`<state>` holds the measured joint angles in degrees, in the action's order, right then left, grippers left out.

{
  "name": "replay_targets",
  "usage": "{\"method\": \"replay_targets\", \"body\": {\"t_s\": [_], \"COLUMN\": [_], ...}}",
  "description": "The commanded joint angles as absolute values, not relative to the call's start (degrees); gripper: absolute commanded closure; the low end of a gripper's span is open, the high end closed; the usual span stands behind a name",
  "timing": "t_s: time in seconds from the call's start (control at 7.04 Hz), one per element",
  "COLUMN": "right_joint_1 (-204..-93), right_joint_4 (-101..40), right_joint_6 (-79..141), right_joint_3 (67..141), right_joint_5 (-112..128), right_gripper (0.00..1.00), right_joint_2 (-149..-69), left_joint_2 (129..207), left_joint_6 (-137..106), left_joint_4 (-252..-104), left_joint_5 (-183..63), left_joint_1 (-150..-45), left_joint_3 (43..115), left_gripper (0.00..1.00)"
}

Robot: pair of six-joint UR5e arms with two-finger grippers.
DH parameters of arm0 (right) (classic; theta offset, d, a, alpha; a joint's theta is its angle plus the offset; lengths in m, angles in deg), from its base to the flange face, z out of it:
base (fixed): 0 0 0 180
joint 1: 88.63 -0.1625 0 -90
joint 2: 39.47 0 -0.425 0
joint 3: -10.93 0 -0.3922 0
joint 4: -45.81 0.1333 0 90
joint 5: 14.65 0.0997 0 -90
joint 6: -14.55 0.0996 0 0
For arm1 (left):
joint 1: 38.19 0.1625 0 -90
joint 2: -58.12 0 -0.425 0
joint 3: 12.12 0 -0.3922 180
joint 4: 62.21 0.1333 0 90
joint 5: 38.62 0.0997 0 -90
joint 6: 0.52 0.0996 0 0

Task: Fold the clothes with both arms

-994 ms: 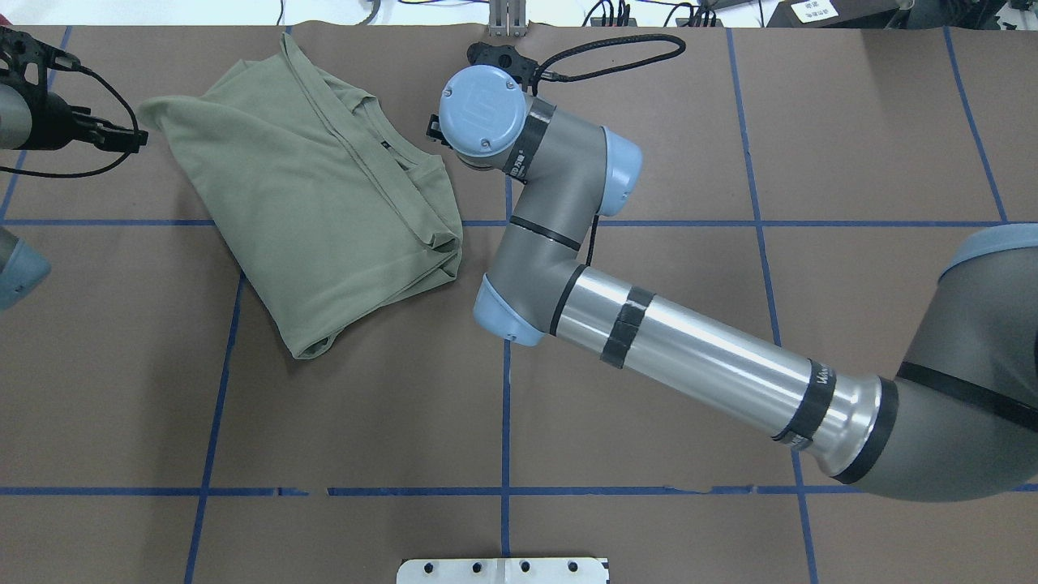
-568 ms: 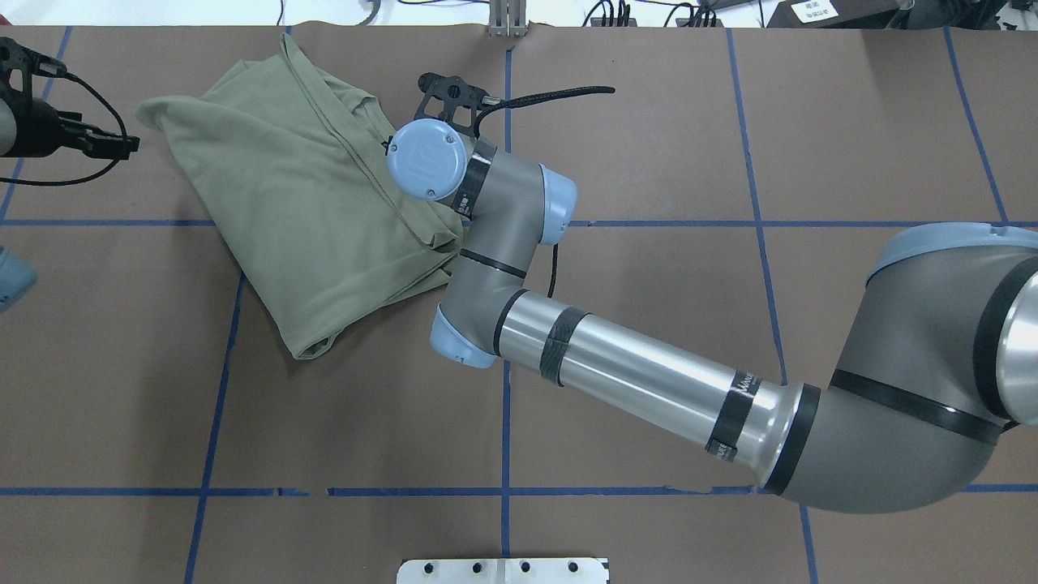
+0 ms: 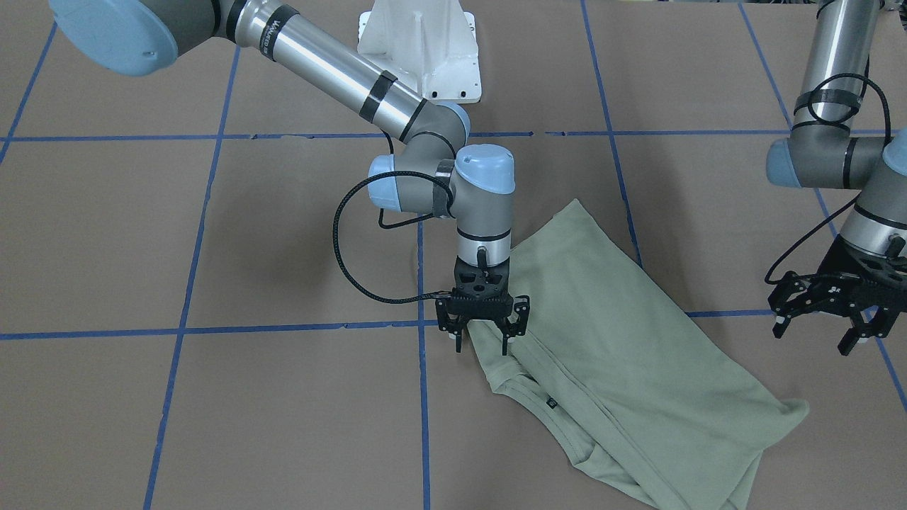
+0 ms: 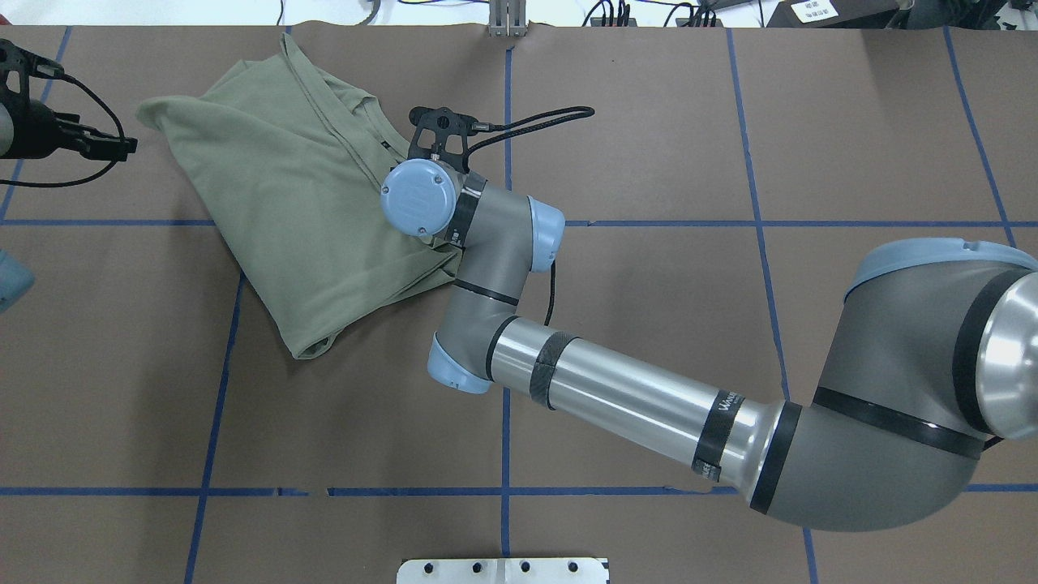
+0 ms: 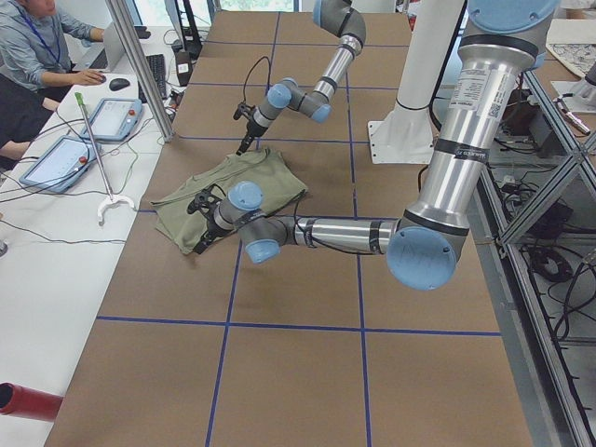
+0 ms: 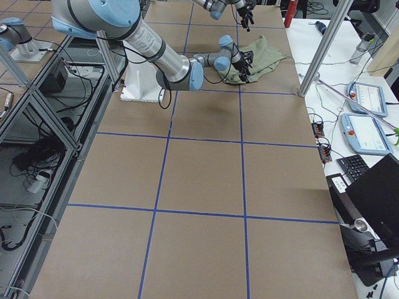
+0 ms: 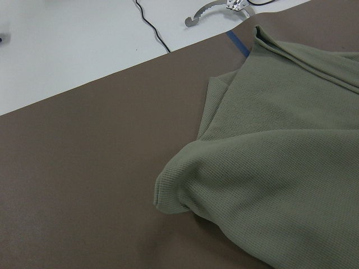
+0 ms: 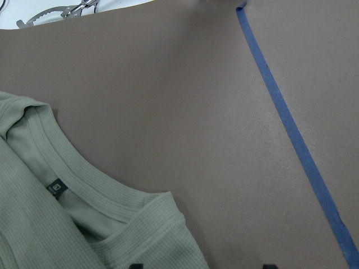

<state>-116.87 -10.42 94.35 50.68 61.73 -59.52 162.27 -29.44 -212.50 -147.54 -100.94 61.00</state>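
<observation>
Sage-green knit shirt lies bunched and part-folded on the brown paper table, toward 11 o'clock in your overhead view; its dark neck label faces up. At the shirt's 3 o'clock edge you have the right gripper pointing down, jaws spread wide, straddling the cloth's edge beside the neckline. The left gripper hangs clear of the shirt at its 9 o'clock, jaws likewise apart.

The right arm is extended with its wrist tilted. The right gripper points down, fingers spread. The left gripper is tilted downward, fingers likewise spread.
</observation>
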Motion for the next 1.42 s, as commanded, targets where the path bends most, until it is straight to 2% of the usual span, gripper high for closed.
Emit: {"method": "replay_targets", "body": {"t_s": [0.0, 0.28, 0.57, 0.71, 1.28], "right_joint_1": [-116.4, -116.23, -116.05, -116.05, -115.88], "right_joint_4": [-10.44, -10.44, -10.44, -10.44, -10.44], "right_joint_6": [94.27, 94.27, 94.27, 94.27, 93.3], "right_joint_3": [50.48, 50.39, 50.39, 50.3, 49.78], "right_joint_5": [61.37, 61.37, 61.46, 61.46, 61.55], "right_gripper": [0.31, 0.34, 0.45, 0.47, 0.48], "right_joint_2": [-59.51, -59.6, -59.6, -59.6, -59.69], "left_joint_2": [162.27, 162.18, 162.18, 161.75, 161.74], "left_joint_6": [-29.44, -29.44, -29.44, -29.44, -29.44], "left_joint_4": [-212.5, -212.5, -212.5, -212.5, -212.5], "left_joint_5": [-147.6, -147.52, -147.52, -147.52, -147.52], "left_joint_1": [-100.94, -100.94, -100.94, -100.86, -100.85], "left_joint_3": [61.0, 61.0, 61.0, 61.0, 61.0], "left_gripper": [0.0, 0.0, 0.0, 0.0, 0.0]}}
